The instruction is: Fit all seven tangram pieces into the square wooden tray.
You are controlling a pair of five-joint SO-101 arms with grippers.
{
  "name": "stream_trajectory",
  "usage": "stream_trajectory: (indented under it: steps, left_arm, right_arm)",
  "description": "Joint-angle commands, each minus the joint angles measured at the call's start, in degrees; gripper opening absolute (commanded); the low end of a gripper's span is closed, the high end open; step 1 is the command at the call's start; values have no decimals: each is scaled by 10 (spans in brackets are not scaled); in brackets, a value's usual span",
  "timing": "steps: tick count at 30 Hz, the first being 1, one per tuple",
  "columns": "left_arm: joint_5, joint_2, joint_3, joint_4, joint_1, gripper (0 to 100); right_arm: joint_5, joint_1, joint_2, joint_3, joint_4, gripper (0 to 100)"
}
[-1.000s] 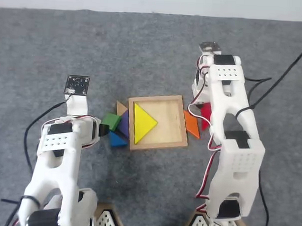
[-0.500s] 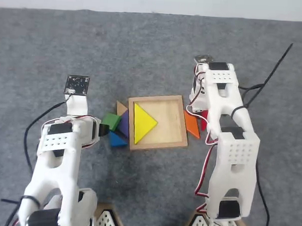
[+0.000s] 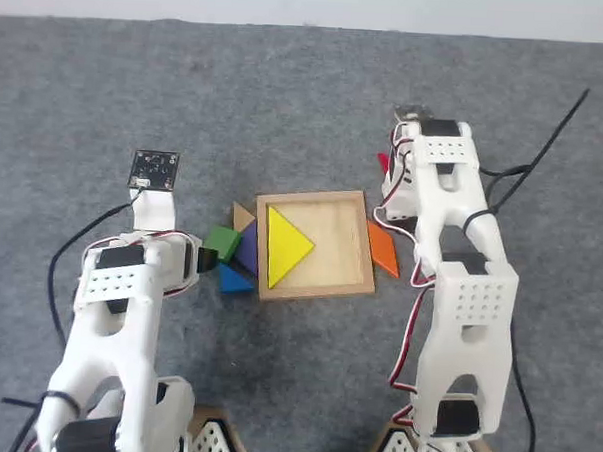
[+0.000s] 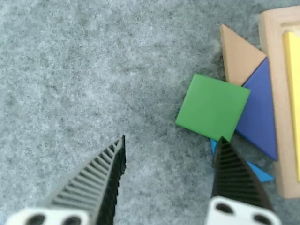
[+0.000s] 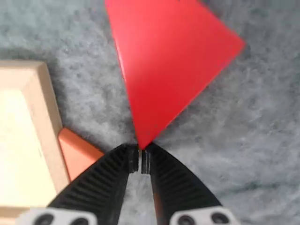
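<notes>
**Inspector:** State of the tray and pieces?

**Operator:** The tray (image 3: 319, 290) lies on the grey carpet (image 3: 187, 101) between my two arms. One piece is seated in it, the yellow triangle (image 3: 284, 245), against the left wall. The orange piece (image 3: 384, 248) lies just outside the right wall. The green square (image 4: 213, 107), tan triangle (image 4: 239, 56), indigo piece (image 4: 260, 112) and blue piece (image 4: 243, 164) are bunched against the outer left wall, touching one another. The red triangle (image 5: 164, 65) sits beyond the tray's far right corner, under my right arm.

**Inspector:** Grippers?

**Operator:** The right gripper (image 5: 139, 159) is closed to a sliver on the very tip of one red corner, and no more of the piece is between the jaws. The left gripper (image 4: 168, 154) is spread wide and holds nothing, over bare carpet beside the green square.

**Inspector:** Risks?

**Operator:** The main one is that corner hold. With so little in the jaws, I judge the red triangle could pivot or slip out on the way over, landing across the rim or on the orange piece. I cannot tell whether it is clear of the carpet, and if it drags, the pile could twist it loose. Second, a red triangle laid askew beside the yellow would leave too little room for the other five. Third, on the left, a grab at the green square could shove its neighbours.
</notes>
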Motion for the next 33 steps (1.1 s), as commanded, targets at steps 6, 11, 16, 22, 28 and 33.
stream_trajectory:
  steps: [6, 11, 16, 22, 28, 33]
  left_arm:
    - [3, -18, -6, -11, -1, 294]
    - [3, -18, -6, -11, -3, 294]
    - [3, -18, -6, -11, -3, 294]
    - [3, -18, -6, -11, -1, 294]
    - [3, -18, -7, -11, -1, 294]
    - [3, -18, -6, -11, -3, 294]
  right_arm:
    - [75, 19, 0, -172, 54, 84]
    - [74, -20, 4, -186, 6, 310]
    - [119, -31, 58, -187, -64, 400]
    - [168, -31, 115, -190, -104, 399]
    - [171, -29, 120, -189, -101, 398]
    - [171, -31, 121, -186, -61, 397]
